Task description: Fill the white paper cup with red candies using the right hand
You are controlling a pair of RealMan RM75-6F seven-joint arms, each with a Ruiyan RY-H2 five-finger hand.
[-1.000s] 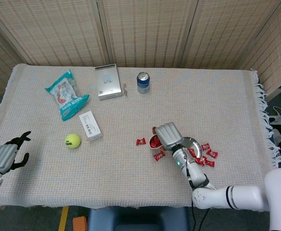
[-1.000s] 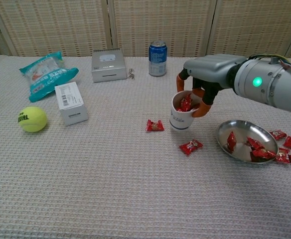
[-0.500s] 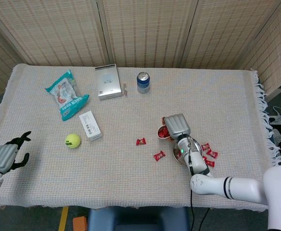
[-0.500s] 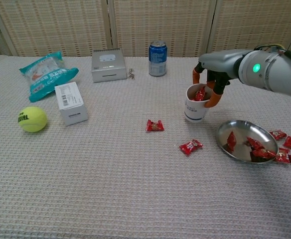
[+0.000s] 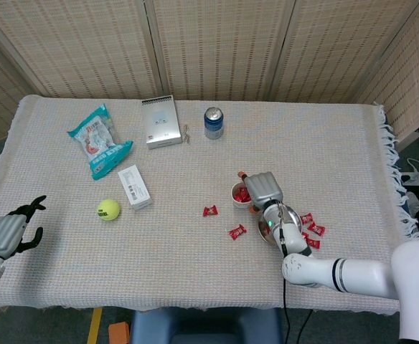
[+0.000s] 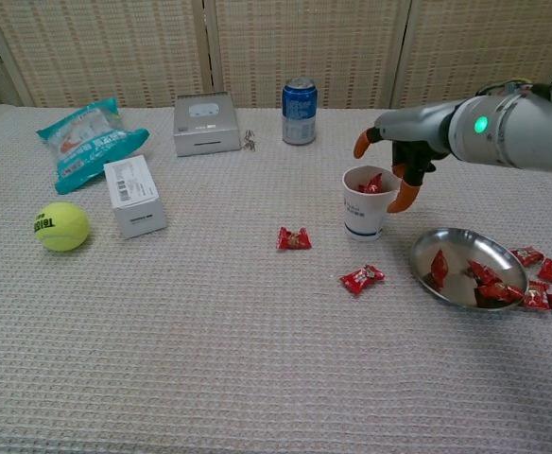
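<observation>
The white paper cup (image 6: 368, 204) stands upright on the table with red candies showing at its rim; in the head view the cup (image 5: 239, 195) sits just left of my right hand (image 5: 262, 189). My right hand (image 6: 401, 151) hovers over the cup's right side with fingers spread, one finger lifted clear of the rim, holding nothing. Two loose red candies (image 6: 294, 238) (image 6: 362, 277) lie in front of the cup. A steel dish (image 6: 457, 242) to the right holds more candies, and others (image 6: 548, 274) lie beside it. My left hand (image 5: 8, 232) rests open at the table's near left edge.
A blue can (image 6: 300, 111) stands behind the cup. Further left are a grey box (image 6: 205, 123), a teal snack bag (image 6: 91, 130), a small white box (image 6: 134, 195) and a tennis ball (image 6: 61, 226). The tablecloth's fringed edge (image 5: 392, 168) is at the right.
My right hand carried the cup to the right and a little further back, set it down and spread its fingers off it. The left hand stayed still.
</observation>
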